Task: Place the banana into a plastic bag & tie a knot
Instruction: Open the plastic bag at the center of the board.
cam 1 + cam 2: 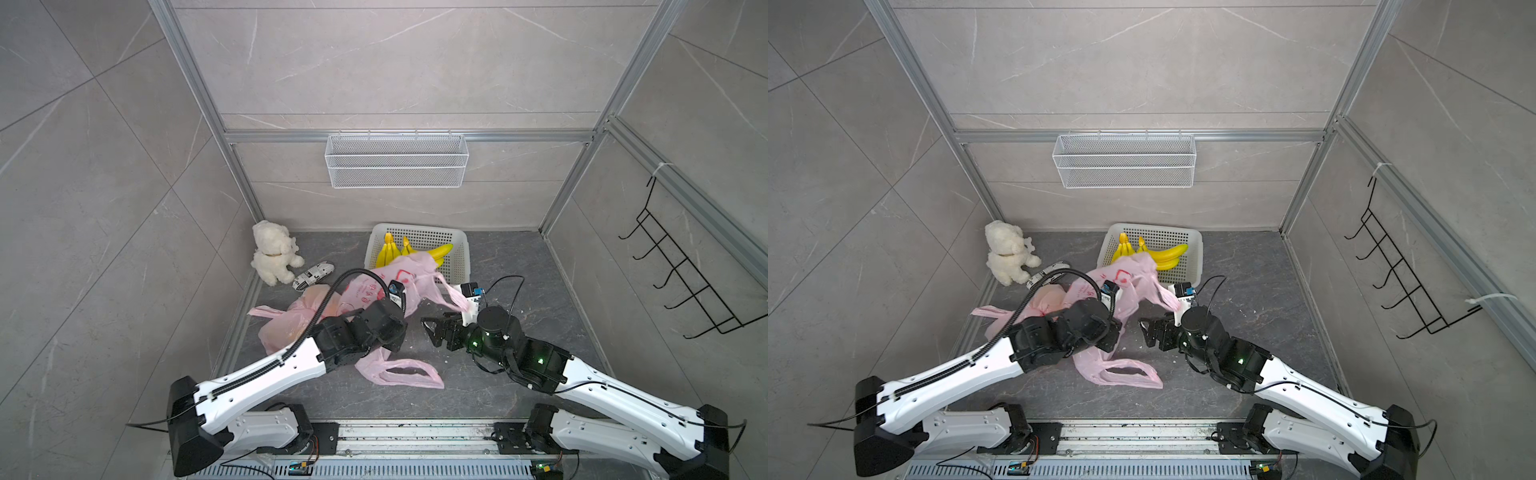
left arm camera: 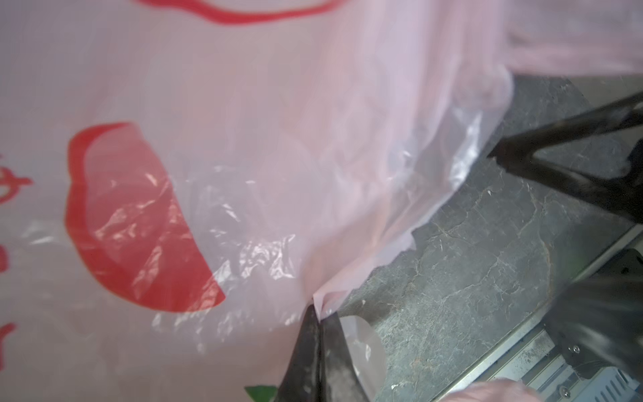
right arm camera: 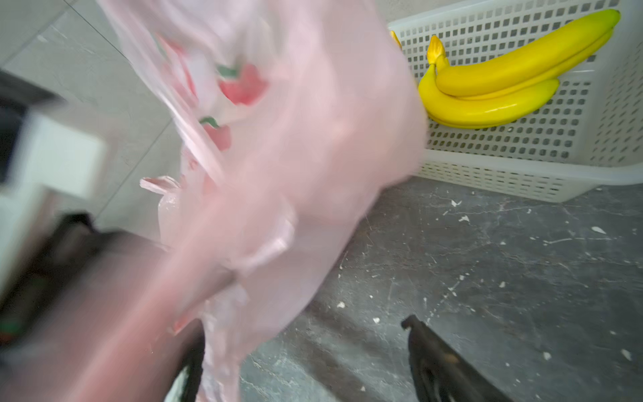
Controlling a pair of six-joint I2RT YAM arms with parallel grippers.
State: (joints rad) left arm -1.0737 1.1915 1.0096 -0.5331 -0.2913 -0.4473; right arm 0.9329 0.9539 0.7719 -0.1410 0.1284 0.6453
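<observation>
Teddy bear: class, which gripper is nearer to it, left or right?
Left. The left gripper, fingers shut on the pink bag, is mid-floor, nearer the teddy bear. The open right gripper is farther off, toward the opposite side wall.

Pink plastic bags: 2, as far as the overlap lets one tell: lifted bag [image 1: 399, 278], stuffed bag [image 1: 286, 322] at left. Banana bunches: 2, left bunch [image 1: 384, 255] & right bunch [image 1: 442, 250], both in 1 white basket [image 1: 459, 264]. Plush bear [image 1: 272, 257]: 1. Printed object [image 1: 313, 276]: 1. Mesh wall basket [image 1: 397, 166]: 1. Hook rack [image 1: 688, 272]: 1, w/ 5 hooks. Robot arms: 2. Hands: 2, left hand [image 2: 318, 322], right hand [image 1: 431, 331].
</observation>
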